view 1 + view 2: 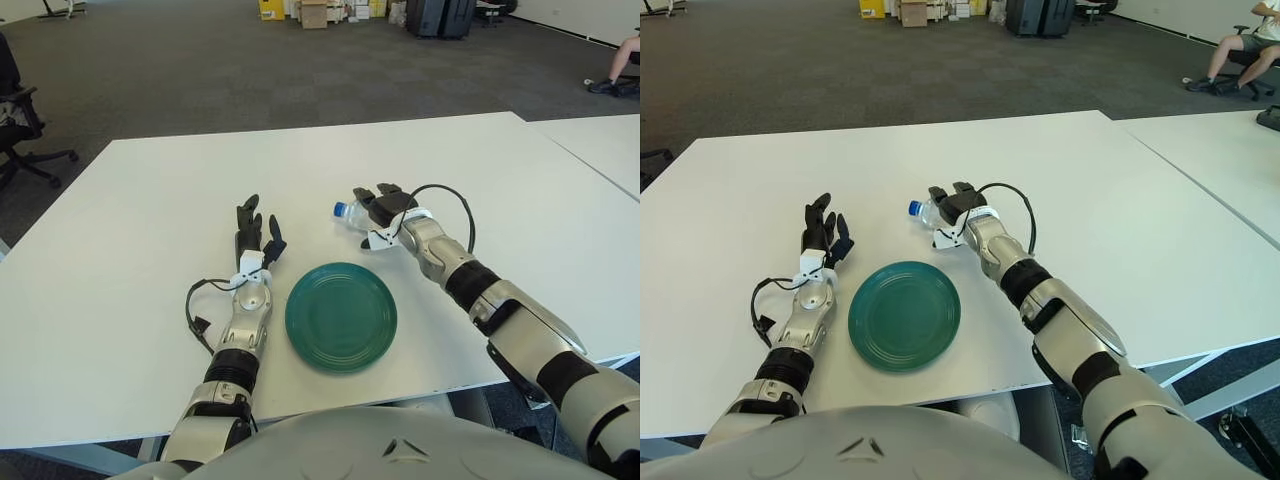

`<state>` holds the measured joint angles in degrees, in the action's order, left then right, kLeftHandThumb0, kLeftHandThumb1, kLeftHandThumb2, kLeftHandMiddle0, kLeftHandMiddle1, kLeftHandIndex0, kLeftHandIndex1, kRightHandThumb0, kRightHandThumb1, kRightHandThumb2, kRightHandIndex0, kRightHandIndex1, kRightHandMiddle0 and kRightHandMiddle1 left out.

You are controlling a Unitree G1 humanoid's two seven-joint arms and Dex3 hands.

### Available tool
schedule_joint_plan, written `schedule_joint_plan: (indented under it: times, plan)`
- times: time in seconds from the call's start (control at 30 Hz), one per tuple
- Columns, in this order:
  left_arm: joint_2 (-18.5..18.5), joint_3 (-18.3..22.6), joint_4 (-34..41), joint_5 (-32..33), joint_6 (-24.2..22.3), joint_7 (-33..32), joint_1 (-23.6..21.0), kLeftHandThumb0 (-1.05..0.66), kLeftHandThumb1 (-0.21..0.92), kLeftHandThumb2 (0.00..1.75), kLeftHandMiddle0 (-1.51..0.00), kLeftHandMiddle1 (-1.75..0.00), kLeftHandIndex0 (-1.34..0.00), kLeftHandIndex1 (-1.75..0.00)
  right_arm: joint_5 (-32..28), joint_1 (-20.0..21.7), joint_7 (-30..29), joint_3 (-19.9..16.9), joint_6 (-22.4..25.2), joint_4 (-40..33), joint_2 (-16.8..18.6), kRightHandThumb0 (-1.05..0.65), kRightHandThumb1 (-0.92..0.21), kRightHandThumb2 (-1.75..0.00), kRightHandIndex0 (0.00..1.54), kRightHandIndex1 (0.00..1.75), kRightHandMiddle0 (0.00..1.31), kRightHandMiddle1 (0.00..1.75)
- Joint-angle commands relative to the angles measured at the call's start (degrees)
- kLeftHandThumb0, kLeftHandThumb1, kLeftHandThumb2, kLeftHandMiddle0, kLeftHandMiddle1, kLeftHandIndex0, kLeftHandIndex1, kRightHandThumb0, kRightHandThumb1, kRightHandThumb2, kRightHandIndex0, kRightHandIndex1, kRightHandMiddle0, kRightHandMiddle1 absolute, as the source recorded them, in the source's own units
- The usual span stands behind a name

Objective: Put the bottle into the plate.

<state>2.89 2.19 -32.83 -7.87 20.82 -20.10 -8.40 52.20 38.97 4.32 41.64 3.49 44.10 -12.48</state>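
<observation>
A clear plastic bottle (349, 213) with a blue cap lies on its side on the white table, beyond the plate. My right hand (382, 208) covers part of its body, black fingers spread open, with the cap and some of the body sticking out to the left. The dark green plate (341, 316) sits near the table's front edge, between my two arms. My left hand (254, 234) shows just left of the plate, fingers spread and holding nothing.
The white table (150, 200) stretches wide to the left and back. A second white table (600, 140) stands at the right. An office chair (20, 120) is on the floor at far left.
</observation>
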Motion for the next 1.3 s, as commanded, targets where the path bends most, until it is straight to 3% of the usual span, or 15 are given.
schedule_joint_plan:
  times: [0.0,0.43,0.63,0.77,0.83,1.03,1.27]
  plan:
    - [-0.1,0.0,1.0,-0.7,-0.5,-0.7,0.3,-0.8,0.92,0.84,-0.39,0.0,0.0,-0.74,0.3,0.1,0.1,0.5,0.0,2.6,0.0,-1.05,-0.92,-0.47,0.0,0.0,0.0,0.0]
    - [0.1,-0.3,1.6,-1.5,-0.9,-1.6,0.4,-0.82,0.92,0.85,-0.39,0.0,0.0,-0.75,-0.5,0.7,-4.9,-0.1,-1.8,9.2,1.2,-1.05,-0.92,-0.46,0.0,0.0,0.0,0.0]
    - [0.1,-0.3,1.5,-1.6,-0.9,-1.7,0.4,-0.83,0.92,0.86,-0.41,-0.01,0.0,-0.78,-0.4,2.0,-9.9,0.5,-2.8,15.4,3.4,-1.05,-0.92,-0.41,0.13,0.06,0.04,0.02]
    - [0.1,-0.3,1.6,-1.7,-1.0,-1.7,0.5,-0.84,0.92,0.87,-0.41,-0.01,0.0,-0.79,-0.4,2.4,-11.7,0.7,-3.3,17.1,4.0,-1.05,-0.92,-0.34,0.22,0.26,0.01,0.28]
    - [0.1,-0.3,1.7,-1.7,-1.2,-1.6,0.6,-0.84,0.92,0.87,-0.41,-0.01,0.0,-0.79,-0.4,2.5,-12.4,0.8,-3.6,17.8,4.3,-1.05,-0.92,-0.3,0.18,0.61,0.0,0.53]
    - [0.1,0.0,1.6,-1.2,-1.5,-1.1,0.6,-0.82,0.92,0.86,-0.42,-0.01,0.0,-0.78,-0.7,2.3,-13.7,0.9,-4.3,18.6,4.7,-1.02,-0.92,-0.22,0.15,1.07,0.0,0.89]
    - [0.3,0.1,1.8,-1.3,-1.4,-1.4,0.9,-0.81,0.92,0.85,-0.42,-0.02,0.0,-0.78,-1.7,1.5,-14.7,0.5,-5.4,18.1,4.6,-0.95,-0.92,-0.16,0.19,1.25,0.0,1.1]
